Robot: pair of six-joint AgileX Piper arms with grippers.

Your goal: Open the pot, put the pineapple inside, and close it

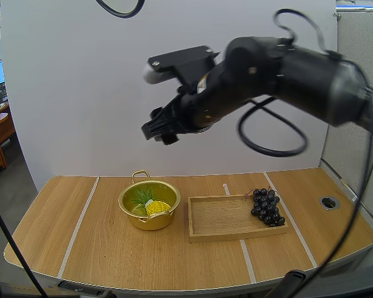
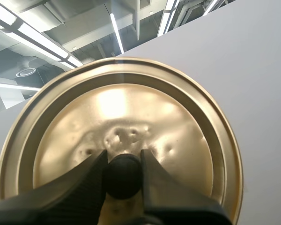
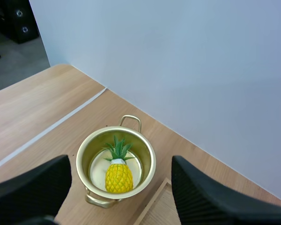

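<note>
Pinching the light, stiff golden metal lid by its round black knob, left gripper is gripping soundly. Right gripper is gaping, empty.

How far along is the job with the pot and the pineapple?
Done: the pot is open and the pineapple lies inside it. In hand: the left end effector pinches the lid by its knob, away from the pot, and the right end effector hangs open high above the pot. Left: setting the lid on the pot.
</note>
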